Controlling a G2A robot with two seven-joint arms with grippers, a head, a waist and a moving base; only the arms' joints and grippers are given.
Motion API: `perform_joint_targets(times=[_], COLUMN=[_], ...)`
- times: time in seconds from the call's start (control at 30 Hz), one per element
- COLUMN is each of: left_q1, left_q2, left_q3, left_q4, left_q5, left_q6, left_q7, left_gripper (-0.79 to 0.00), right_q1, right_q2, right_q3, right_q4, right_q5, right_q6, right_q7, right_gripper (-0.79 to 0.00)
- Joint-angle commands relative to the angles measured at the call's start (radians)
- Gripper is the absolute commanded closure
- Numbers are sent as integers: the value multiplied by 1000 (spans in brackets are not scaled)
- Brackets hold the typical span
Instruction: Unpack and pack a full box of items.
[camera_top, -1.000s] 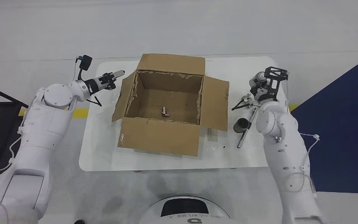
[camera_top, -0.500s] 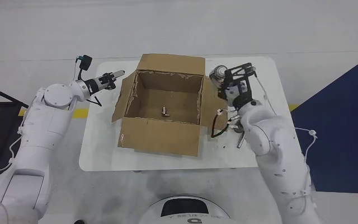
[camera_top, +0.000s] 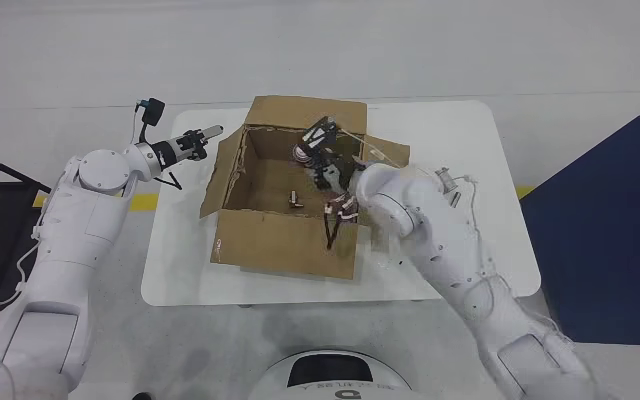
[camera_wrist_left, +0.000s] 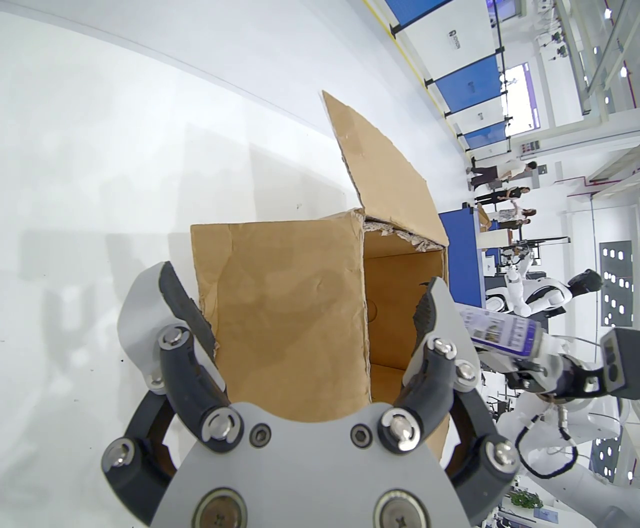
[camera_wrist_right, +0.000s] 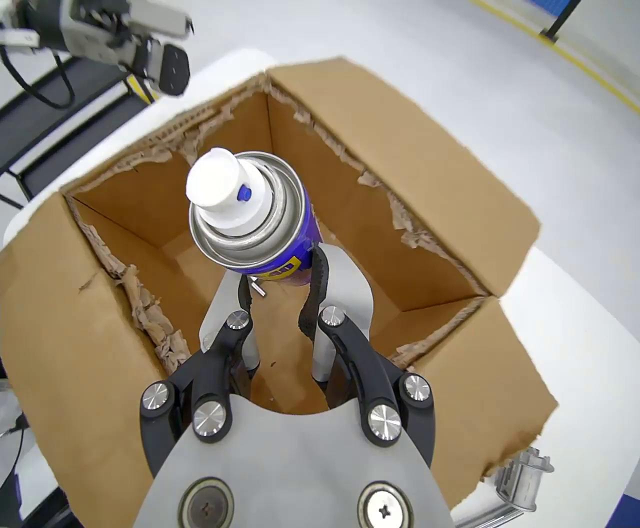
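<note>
While my right jaws are closed on the lower body of the spray can (camera_wrist_right: 252, 215), my left jaws stand spread wide with nothing in them. They are out over the worktop (camera_top: 450, 130), just beside the left flap of the box (camera_top: 285, 245).

The can hangs over the far middle part of the box's opening. Its long axis stands roughly upright, white cap up. The box floor lies below the can. I judge the coming move depends on this: lowering the can upright without it catching the far wall. My right arm is the nearer one by far.

The top view places the can (camera_top: 305, 152) over the opening and shows a small metal fitting (camera_top: 294, 197) on the floor near the middle. The right wrist view looks along the can into the box, past ragged torn edges at the rim. It also shows a silver flanged part (camera_wrist_right: 525, 480) on the worktop just beside the near corner. The left wrist view alone gives the height, with the can (camera_wrist_left: 505, 332) clear above the rim.
</note>
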Motion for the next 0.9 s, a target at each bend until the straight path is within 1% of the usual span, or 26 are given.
perform_joint_targets(times=[0.0,0.03,0.1,0.23,0.3,0.33,0.4,0.43,0.47,0.57,0.63,0.7,0.87], left_q1=[0,0,0,0,0,0,0,0,0,0,0,0,0], left_q2=[0,0,0,0,0,0,0,0,0,0,0,0,0], left_q3=[0,0,0,0,0,0,0,0,0,0,0,0,0], left_q4=[0,0,0,0,0,0,0,0,0,0,0,0,0], left_q5=[0,0,0,0,0,0,0,0,0,0,0,0,0], left_q6=[0,0,0,0,0,0,0,0,0,0,0,0,0], left_q7=[0,0,0,0,0,0,0,0,0,0,0,0,0], left_gripper=[-785,-785,-785,-785,-785,-785,-785,-785,-785,-785,-785,-785,-785], right_q1=[71,97,141,196,215,222,230,232,229,193,138,66,-166], right_q2=[-19,-28,-46,-73,-85,-89,-96,-97,-97,-83,-64,-41,13], right_q3=[-58,-82,-122,-174,-192,-199,-204,-201,-194,-145,-87,-15,211], right_q4=[99,132,187,264,292,300,306,297,284,195,103,-12,-289], right_q5=[6,10,17,33,34,38,42,44,43,34,23,12,-31], right_q6=[31,45,66,98,107,109,113,114,115,114,104,79,30], right_q7=[76,99,127,166,169,169,167,161,156,121,89,73,-9], right_gripper=[-40,-58,-55,-80,-117,-148,-175,-243,-265,-280,-323,-360,-382])
